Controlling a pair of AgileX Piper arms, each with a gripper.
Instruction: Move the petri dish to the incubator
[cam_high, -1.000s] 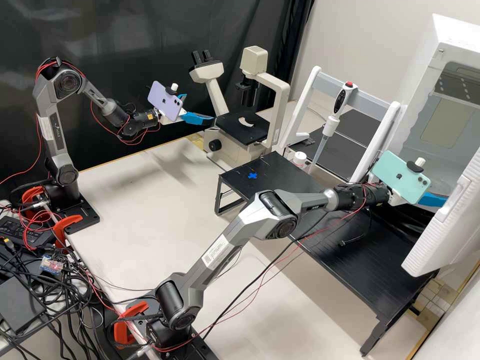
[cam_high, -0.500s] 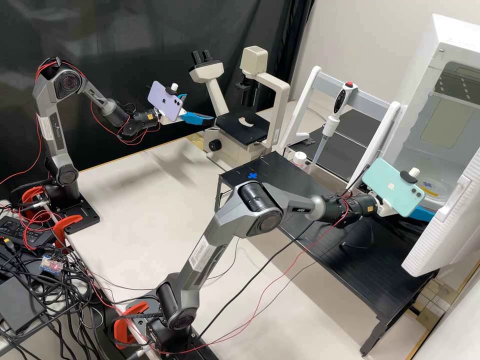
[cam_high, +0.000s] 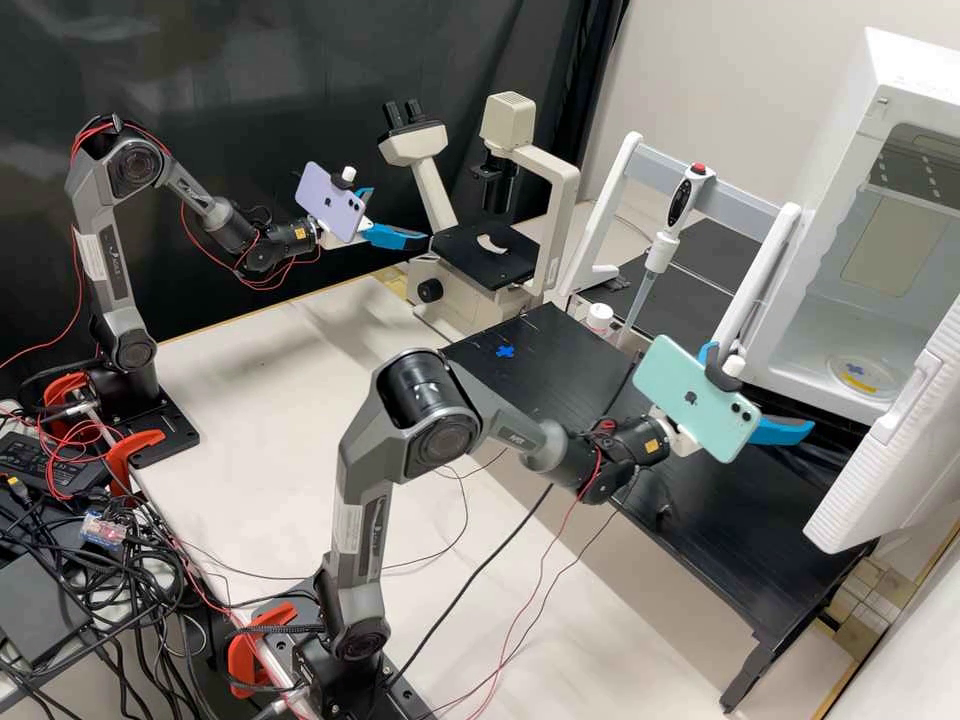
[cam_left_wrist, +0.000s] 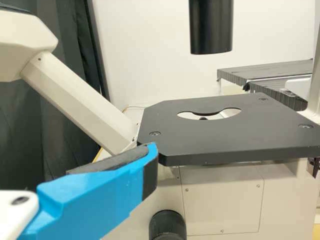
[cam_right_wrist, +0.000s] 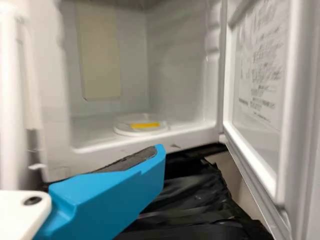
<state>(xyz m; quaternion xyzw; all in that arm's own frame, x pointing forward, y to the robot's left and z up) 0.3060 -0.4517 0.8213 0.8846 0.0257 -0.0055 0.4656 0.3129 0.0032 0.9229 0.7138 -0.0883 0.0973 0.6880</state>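
Petri dish (cam_high: 864, 376) inside open incubator (cam_high: 850, 150), left pincer (cam_high: 399, 215) and right pincer (cam_high: 768, 394) both spread apart.

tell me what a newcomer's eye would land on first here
Probably the mint phone on the right arm, with the purple phone on the left arm, near the microscope. Next, perhaps, the white incubator with its door open, the petri dish on its floor.
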